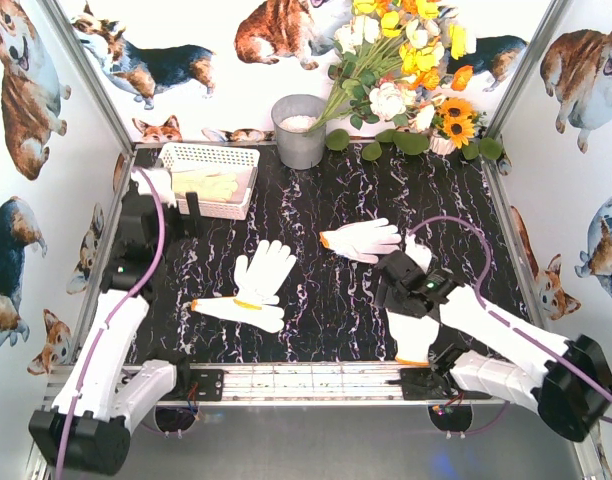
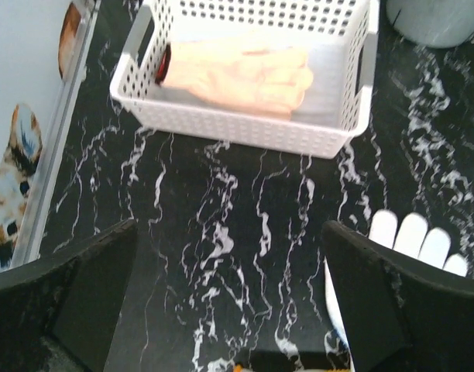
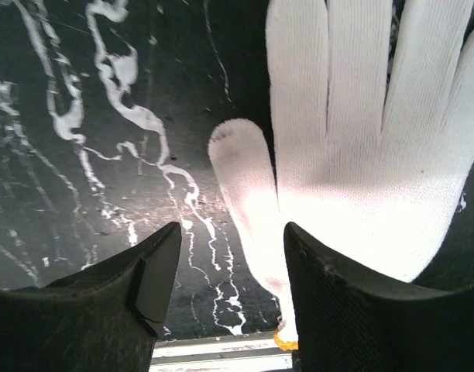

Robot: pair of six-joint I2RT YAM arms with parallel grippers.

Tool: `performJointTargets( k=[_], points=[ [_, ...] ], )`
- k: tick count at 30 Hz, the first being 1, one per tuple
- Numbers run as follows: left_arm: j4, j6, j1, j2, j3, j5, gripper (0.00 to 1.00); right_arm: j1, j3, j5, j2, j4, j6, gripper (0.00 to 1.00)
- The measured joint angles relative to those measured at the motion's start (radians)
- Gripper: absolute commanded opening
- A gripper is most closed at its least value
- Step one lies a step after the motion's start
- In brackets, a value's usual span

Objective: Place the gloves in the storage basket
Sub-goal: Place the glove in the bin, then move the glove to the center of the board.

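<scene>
White storage basket (image 2: 237, 133) at the desk's (image 1: 326, 295) far left holds one yellow glove (image 2: 245, 74); left hand (image 2: 229, 229) spread wide before it. Two white gloves (image 1: 261, 272) mid-desk, a third glove (image 1: 364, 240) beyond. Right hand (image 3: 231, 232) part-spread, low over a fourth glove (image 3: 353, 155)

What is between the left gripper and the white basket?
Only bare black marbled table lies between the left gripper and the storage basket; the left wrist view shows it.

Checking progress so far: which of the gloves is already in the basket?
The yellowish glove lying flat inside the white basket; the white gloves all lie outside it on the black table.
</scene>
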Motion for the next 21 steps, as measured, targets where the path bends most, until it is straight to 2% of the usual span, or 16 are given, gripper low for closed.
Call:
performJointTargets(
  k=[14,16,21],
  points=[
    [-0.055,0.027,0.0,-0.033,-0.065,-0.03,0.98,0.014,0.031,-0.026,0.288,-0.084,0.055,0.44],
    [-0.055,0.029,0.0,-0.034,-0.066,-0.031,0.99,0.02,0.048,-0.026,0.315,-0.084,0.048,0.4],
    [-0.055,0.032,0.0,-0.034,-0.066,-0.035,0.99,0.045,0.085,-0.016,0.372,-0.085,0.032,0.2]
  ],
)
